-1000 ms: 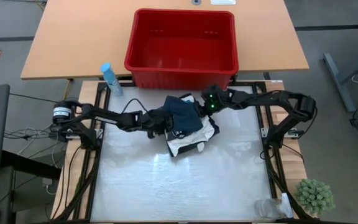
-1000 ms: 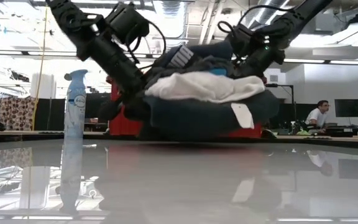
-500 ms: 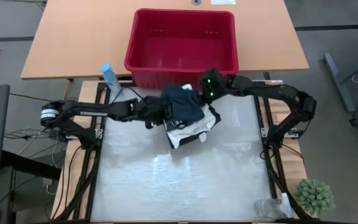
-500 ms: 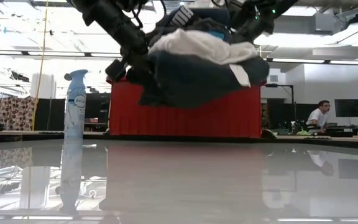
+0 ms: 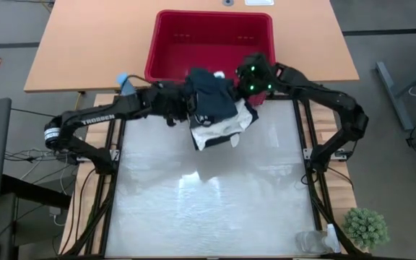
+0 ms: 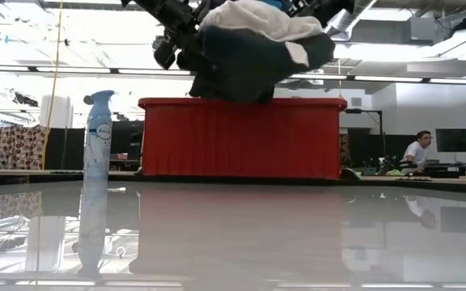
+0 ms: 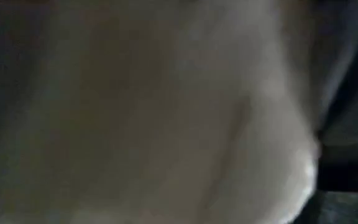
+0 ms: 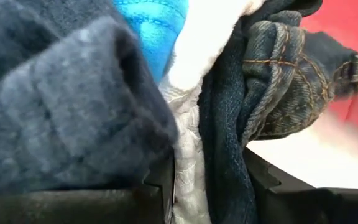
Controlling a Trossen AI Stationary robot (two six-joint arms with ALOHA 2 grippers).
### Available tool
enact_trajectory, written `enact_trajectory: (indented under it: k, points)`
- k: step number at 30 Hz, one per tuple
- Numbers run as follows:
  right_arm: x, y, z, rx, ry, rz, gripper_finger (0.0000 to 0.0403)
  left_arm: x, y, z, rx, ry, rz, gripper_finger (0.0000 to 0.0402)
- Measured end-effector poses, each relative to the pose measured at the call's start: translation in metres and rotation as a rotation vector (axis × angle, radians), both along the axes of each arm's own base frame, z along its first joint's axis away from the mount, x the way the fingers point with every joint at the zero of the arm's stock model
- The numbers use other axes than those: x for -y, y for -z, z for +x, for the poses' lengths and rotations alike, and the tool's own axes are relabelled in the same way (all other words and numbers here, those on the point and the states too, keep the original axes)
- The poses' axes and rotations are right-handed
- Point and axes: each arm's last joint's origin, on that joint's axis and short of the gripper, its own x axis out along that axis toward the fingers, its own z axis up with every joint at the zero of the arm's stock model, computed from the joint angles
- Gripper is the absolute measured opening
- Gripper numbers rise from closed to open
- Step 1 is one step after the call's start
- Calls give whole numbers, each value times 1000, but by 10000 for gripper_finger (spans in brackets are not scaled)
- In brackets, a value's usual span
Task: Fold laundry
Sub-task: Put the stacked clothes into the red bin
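Note:
The laundry is a folded stack (image 5: 215, 112) hanging in the air between my two grippers, just in front of the red basket (image 5: 211, 43). From above it shows a dark garment on top and a white lacy one (image 5: 219, 133) beneath. In the low view the stack (image 6: 253, 52) hangs above the basket's rim, white over dark cloth. My left gripper (image 5: 181, 110) is at its left side and my right gripper (image 5: 240, 94) at its far right corner. The right wrist view shows grey fleece (image 8: 61, 93), teal cloth (image 8: 148, 25) and denim (image 8: 272, 68). My left gripper meets the stack's left side (image 6: 196, 61), slanting down from the table's left. Cloth fills its wrist view and hides the fingers, so the hold cannot be told. My right gripper pinches several layers, the white lacy cloth (image 8: 188, 180) and a denim fold (image 8: 222, 174), between its two fingers (image 8: 260, 183). It comes slanting down from the table's right. The stack hangs clear of the table.
The red basket (image 6: 241, 137) stands right behind the lifted stack. A spray bottle (image 5: 126, 85) stands at the table's far left corner. A small plant (image 5: 365, 227) and a clear object (image 5: 313, 242) sit at the near right. A person (image 6: 415, 149) sits far off in the room.
Both grippers have risen and gone toward the far edge, carrying the stack between them. The stack hung just above the table a second ago; it now hangs clear, above the basket's rim in the low view, and has kept its folded shape.

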Motion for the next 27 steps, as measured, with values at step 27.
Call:
enact_trajectory:
  k: [27]
  points:
    - [196, -21, 34, 279, 169, -81, 124, -212, -21, -48, 218, -262, 65, 74]
